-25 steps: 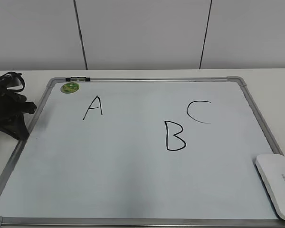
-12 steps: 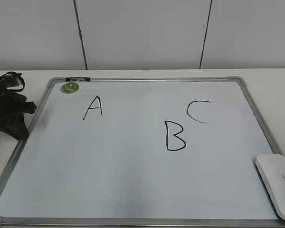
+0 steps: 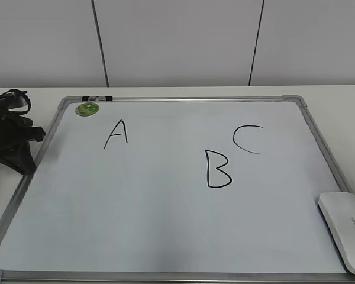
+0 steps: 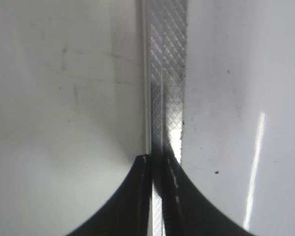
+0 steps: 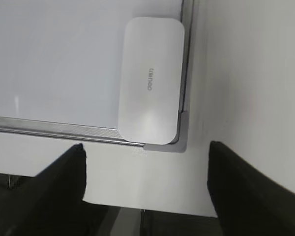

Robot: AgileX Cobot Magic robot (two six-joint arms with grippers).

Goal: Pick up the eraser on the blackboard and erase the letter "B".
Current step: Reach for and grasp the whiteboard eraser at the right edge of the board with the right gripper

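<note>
At the lower right corner of the exterior frame I log the eraser (image 3: pixel 344 229), lying flat on the blackboard (image 3: pixel 165 225) with its outer edge against the right side of the frame rail; its long axis runs from upper left to lower right there, roughly along that rail. The letter "B" (image 3: pixel 218 169) sits right of centre, up and to the left of the eraser, with the letter "C" (image 3: pixel 247 139) just above-right of it and the letter "A" (image 3: pixel 116 134) well apart at upper left. No right arm shows in this view; the left gripper (image 3: pixel 12 145) sits at the left edge, beside the board's left rail, far from the eraser. In the left wrist view I see the left gripper (image 4: pixel 157 196) with its fingers pressed together, only a sliver between them, over the diamond-textured silver rail; nothing is held. In the right wrist view the eraser (image 5: pixel 150 81) fills the upper centre, long axis running top to bottom of the frame, tucked into the board's grey corner cap (image 5: pixel 182 132). The right gripper (image 5: pixel 146 189) has its two dark fingers spread wide at the bottom of the frame, left and right, with the eraser above the gap and apart from both. My judgement: the right arm is the nearer, and the spread fingers are still above and short of the eraser, so the coming move is forward onto it.
</note>
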